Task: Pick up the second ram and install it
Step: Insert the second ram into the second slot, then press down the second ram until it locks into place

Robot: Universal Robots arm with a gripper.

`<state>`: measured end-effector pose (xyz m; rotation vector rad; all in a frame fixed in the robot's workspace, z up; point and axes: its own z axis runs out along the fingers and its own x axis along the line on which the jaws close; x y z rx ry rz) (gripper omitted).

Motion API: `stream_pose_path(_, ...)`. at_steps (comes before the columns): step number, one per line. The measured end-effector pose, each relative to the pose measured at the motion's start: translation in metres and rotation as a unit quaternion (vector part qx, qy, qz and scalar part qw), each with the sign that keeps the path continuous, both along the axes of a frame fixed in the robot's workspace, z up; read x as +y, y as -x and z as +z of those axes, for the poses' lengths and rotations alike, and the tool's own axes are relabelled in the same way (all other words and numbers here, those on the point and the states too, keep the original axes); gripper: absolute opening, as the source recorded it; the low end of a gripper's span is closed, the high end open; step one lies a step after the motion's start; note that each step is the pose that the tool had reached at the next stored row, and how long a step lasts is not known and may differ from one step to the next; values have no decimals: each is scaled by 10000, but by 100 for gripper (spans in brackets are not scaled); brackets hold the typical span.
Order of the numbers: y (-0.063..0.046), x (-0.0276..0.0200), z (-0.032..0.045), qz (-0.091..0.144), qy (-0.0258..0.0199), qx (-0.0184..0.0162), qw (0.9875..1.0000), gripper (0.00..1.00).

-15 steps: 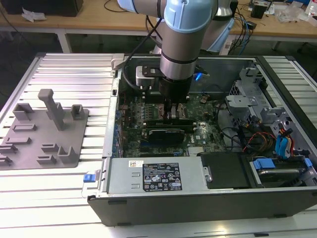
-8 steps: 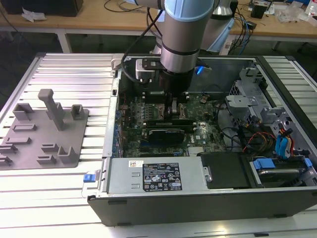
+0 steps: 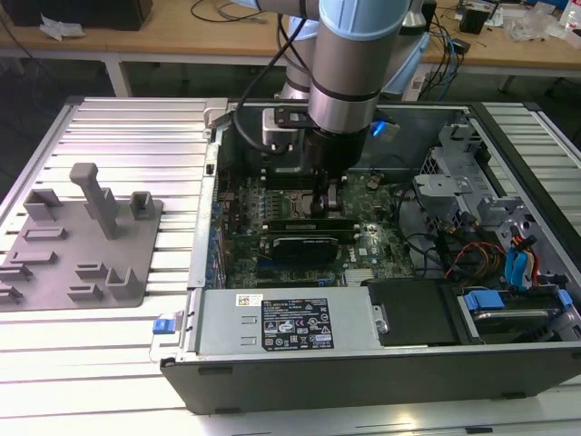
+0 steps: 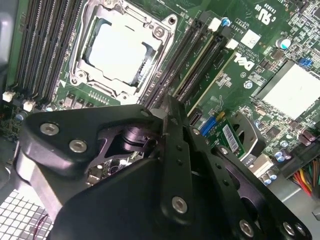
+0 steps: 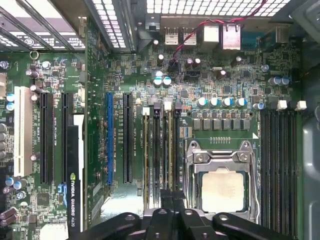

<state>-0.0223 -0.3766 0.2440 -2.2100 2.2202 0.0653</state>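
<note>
Arm: reaches down from above into the open computer case, which lies on its side on the ribbed bench.
Gripper: low over the motherboard in the exterior view, just beside the processor socket.
Fingers: pressed together into one narrow black blade in the second wrist view – their tip sits at the memory slots; whether they are clenched on the stick or only pressing it I cannot tell.
Second ram: a thin green stick standing on edge in the slot bank next to the socket, running straight out from the finger tips in the first wrist view, its near end hidden under them.
Neighbouring stick: another thin module seated in the same bank – a slot or so away.
Grey tray: on the bench at the exterior view's left, well apart from the case.
Other slot bank: dark slots on the far side of the socket.
</note>
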Motion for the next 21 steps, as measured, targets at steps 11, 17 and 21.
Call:
stream_pose_path(11, -2, 13, 0, 0, 0, 0, 10000, 8)
stream_pose_path(17, -1, 15, 0, 0, 0, 0, 10000, 8)
stream_pose_path(21, -83, 15, 0, 0, 0, 0, 10000, 8)
